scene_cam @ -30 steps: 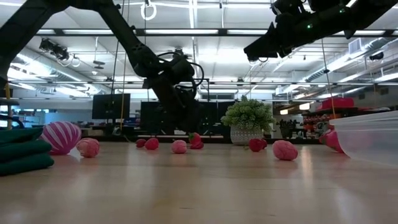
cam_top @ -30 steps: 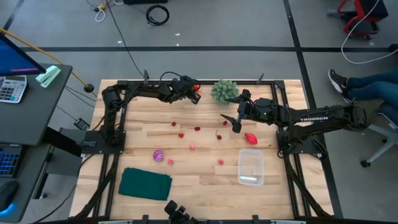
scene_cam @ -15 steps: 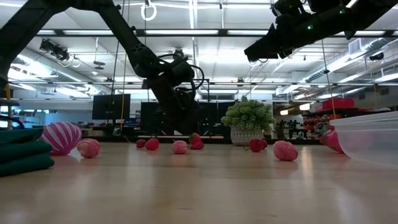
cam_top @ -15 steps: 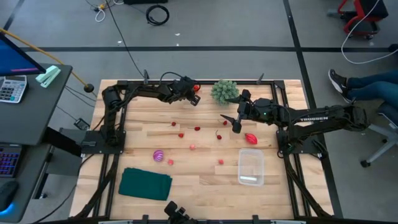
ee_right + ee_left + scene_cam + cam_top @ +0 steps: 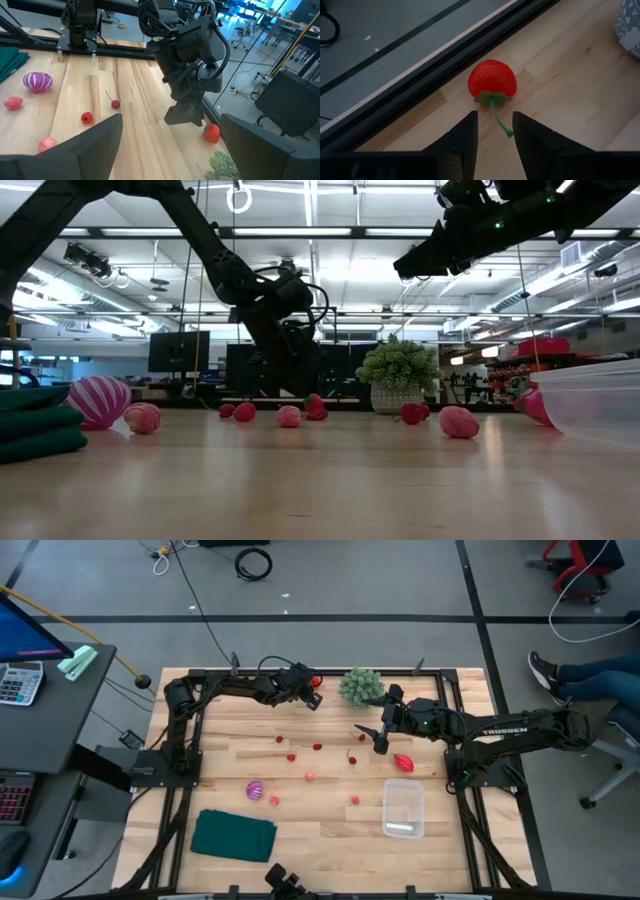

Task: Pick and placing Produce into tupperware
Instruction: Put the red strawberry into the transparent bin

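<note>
My left gripper [image 5: 494, 134] is low over the table's far edge, open with a narrow gap. A red strawberry [image 5: 491, 78] lies on the wood just ahead of it, and its green stem [image 5: 498, 116] points back into the gap without touching either finger. In the high view this gripper [image 5: 311, 696] is beside that strawberry [image 5: 316, 681]. My right gripper [image 5: 375, 736] hangs wide open above mid-table [image 5: 170, 150]. The clear tupperware [image 5: 404, 808] stands on the right near side. Small red pieces [image 5: 318, 747] lie scattered, along with a larger red piece [image 5: 403, 762] and the purple-striped ball [image 5: 254, 790].
A green bushy plant in a pot [image 5: 360, 686] stands at the far edge between the two grippers. A dark green folded cloth [image 5: 234, 836] lies at the near left. A black metal frame rail [image 5: 420, 70] runs along the far edge just behind the strawberry.
My left arm's wrist has edged slightly toward the table's right, near the strawberry. My right arm and the produce have stayed still.
</note>
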Controlling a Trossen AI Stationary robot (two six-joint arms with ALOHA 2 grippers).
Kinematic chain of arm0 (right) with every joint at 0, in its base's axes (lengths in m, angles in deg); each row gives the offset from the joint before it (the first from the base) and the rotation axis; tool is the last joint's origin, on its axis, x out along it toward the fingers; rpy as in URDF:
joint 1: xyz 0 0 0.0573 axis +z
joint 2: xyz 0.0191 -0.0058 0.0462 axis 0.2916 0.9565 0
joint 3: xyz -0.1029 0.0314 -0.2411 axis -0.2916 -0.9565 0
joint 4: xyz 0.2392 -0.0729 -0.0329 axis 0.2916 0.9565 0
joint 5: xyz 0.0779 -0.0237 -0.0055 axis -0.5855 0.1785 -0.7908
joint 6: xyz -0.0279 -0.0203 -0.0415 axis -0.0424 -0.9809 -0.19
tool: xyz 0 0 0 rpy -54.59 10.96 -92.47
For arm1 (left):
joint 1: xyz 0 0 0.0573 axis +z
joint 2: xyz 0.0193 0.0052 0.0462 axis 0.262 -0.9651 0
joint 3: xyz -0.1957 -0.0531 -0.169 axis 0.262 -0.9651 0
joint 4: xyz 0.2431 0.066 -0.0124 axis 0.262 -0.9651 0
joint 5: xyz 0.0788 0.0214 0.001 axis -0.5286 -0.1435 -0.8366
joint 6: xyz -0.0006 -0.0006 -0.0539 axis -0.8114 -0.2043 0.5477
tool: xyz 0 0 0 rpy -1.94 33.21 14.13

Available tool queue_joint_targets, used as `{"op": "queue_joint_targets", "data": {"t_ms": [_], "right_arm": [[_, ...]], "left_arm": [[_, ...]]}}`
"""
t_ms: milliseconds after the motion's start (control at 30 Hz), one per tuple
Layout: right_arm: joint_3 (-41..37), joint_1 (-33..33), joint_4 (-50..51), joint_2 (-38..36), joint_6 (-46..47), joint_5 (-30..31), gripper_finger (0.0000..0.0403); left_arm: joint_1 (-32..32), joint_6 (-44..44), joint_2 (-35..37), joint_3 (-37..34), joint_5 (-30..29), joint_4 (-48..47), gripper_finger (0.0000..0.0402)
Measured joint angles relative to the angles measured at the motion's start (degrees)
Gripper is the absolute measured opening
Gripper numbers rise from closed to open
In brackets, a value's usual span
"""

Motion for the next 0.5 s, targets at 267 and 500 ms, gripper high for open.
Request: {"op": "queue_joint_targets", "data": {"t_ms": [267,500], "right_arm": [[0.0,0.0,0.0,0.0,0.0,0.0,0.0344],[0.0,0.0,0.0,0.0,0.0,0.0,0.0344]], "left_arm": [[0.0,0.0,0.0,0.0,0.0,0.1,0.0124],[-1.2,-0.1,0.0,0.0,0.4,0.1,0.0127]]}}
